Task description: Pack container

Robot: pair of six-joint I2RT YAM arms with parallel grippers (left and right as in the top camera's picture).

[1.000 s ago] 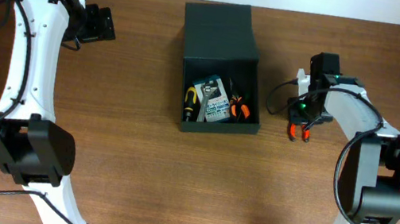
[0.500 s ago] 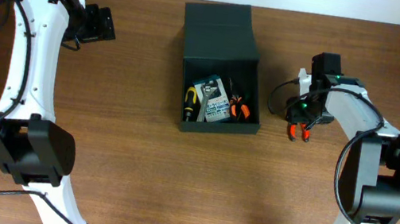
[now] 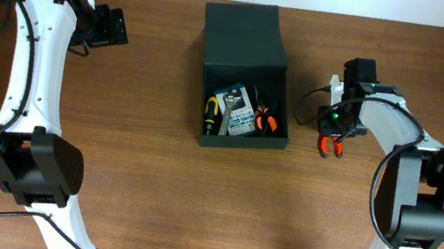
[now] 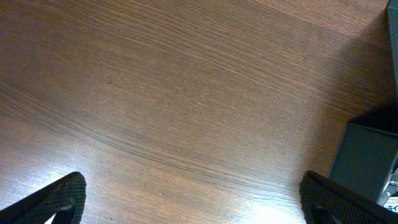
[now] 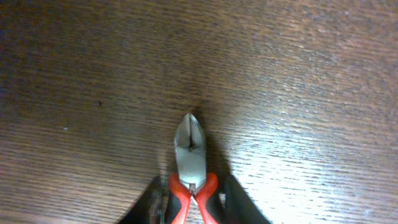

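The container [image 3: 242,139] is a dark green-black box at the table's middle back, its flap lid [image 3: 244,30] open and lying behind it. Inside lie a yellow-handled screwdriver [image 3: 211,110], a blue-and-white card pack [image 3: 237,116] and orange-handled pliers [image 3: 265,121]. My right gripper [image 3: 330,140] is right of the box and shut on red-handled cutting pliers [image 3: 328,148]. In the right wrist view my fingers [image 5: 193,196] flank the red handles, and the steel head [image 5: 189,146] points away just above the wood. My left gripper [image 3: 110,26] is open and empty at the far left; its wrist view [image 4: 199,199] shows bare wood.
The container's corner [image 4: 367,155] shows at the right edge of the left wrist view. Brown wooden tabletop [image 3: 208,212] stretches in front of the box. Both arm bases stand at the front edge.
The right wrist has shifted very slightly with the red pliers. The left arm has not moved.
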